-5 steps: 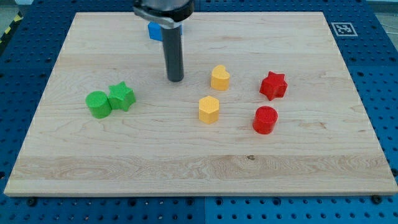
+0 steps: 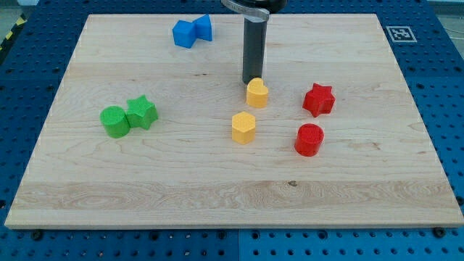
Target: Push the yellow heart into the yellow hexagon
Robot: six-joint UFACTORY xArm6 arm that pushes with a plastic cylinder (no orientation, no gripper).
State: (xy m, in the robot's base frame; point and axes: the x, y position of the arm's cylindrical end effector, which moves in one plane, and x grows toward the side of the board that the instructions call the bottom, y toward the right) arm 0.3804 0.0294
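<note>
The yellow heart lies near the middle of the wooden board. The yellow hexagon lies just below it and slightly to the view's left, with a small gap between them. My tip stands right behind the yellow heart, at its top edge, touching or almost touching it. The dark rod rises from there out of the view's top.
A red star and a red cylinder lie to the right of the yellow blocks. A green cylinder and a green star touch at the left. Two blue blocks lie at the top.
My tip has moved to the view's right and slightly up, from left of the yellow heart to just behind it. The blue blocks are now uncovered. The yellow heart has moved slightly down the view; no other block has moved.
</note>
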